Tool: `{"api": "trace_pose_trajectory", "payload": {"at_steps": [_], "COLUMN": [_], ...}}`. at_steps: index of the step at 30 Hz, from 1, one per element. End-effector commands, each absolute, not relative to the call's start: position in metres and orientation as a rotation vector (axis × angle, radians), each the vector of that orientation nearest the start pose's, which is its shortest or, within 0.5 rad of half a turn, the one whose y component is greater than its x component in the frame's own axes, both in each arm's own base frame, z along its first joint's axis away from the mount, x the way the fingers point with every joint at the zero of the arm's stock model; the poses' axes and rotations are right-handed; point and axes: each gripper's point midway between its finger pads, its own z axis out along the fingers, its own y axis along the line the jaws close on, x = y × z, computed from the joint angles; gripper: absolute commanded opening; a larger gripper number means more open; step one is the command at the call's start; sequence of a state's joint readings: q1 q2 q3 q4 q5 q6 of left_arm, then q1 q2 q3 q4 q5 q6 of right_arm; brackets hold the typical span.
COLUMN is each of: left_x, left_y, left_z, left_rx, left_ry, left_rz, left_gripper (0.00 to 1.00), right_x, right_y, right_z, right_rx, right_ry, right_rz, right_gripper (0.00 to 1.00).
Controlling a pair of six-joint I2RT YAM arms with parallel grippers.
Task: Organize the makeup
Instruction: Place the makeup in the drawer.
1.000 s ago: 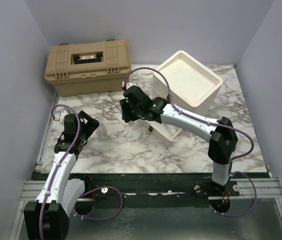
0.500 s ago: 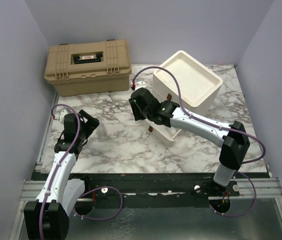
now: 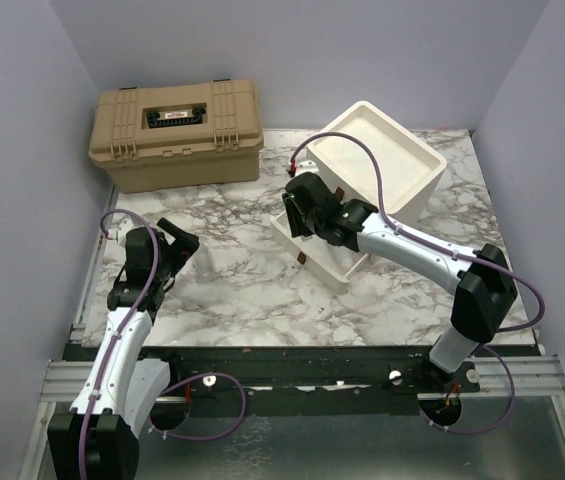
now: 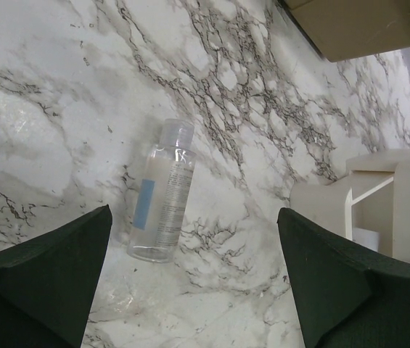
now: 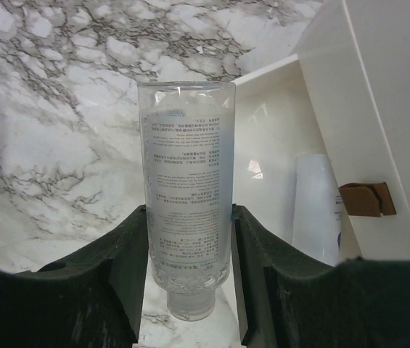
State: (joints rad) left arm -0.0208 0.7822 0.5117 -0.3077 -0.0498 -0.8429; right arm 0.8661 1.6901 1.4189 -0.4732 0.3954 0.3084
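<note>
A clear bottle [image 5: 187, 167] is pinched by the half-closed right gripper [image 5: 188, 225], long axis along the fingers and cap toward the wrist, with the open drawer [image 5: 270, 138] just beside it, while the left gripper [image 4: 194, 214] is spread wide, empty, above a second bottle [image 4: 162, 192] lying on the table [image 4: 59, 87]

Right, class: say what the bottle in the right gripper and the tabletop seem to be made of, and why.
The bottle: probably clear plastic, glossy; the background shows through it. The tabletop: marble or marble-look laminate, smooth; white with dark veins.
</note>
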Motion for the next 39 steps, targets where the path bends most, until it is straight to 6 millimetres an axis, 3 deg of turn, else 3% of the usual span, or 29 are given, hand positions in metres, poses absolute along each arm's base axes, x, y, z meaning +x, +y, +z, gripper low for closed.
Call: {"api": "trace_pose_trajectory", "payload": {"at_steps": [1,5,9,20,28,39], "left_x": [0.28,0.282,0.28,0.278,0.279,0.28], "left_y": [-0.027,-0.028,-0.029,-0.027,-0.026,-0.028], "left_z": [0.131,0.132,0.125,0.118,0.116,0.113], "left_rx": [-0.942,-0.938,-0.945,-0.942,-0.939,-0.922], "left_ry": [1.963,1.976,1.989,2.006,2.017,2.041], "left_rz": [-0.459,-0.464,-0.465,-0.44,-0.43,-0.427], "left_gripper": [0.97,0.97,0.97,0.97,0.97,0.97], "right_x": [0.34,0.347,0.348,0.347,0.359,0.359], "right_y": [0.289,0.26,0.25,0.259,0.239,0.256], "right_z": [0.188,0.18,0.174,0.136,0.117,0.098], "right_rx": [-0.401,-0.342,-0.343,-0.452,-0.514,-0.56], "right_ry": [2.195,2.222,2.243,2.348,2.372,2.419], "right_rz": [0.2,0.197,0.226,0.192,-0.011,0.051], "right_gripper": [0.37,0.37,0.37,0.36,0.37,0.4]}}
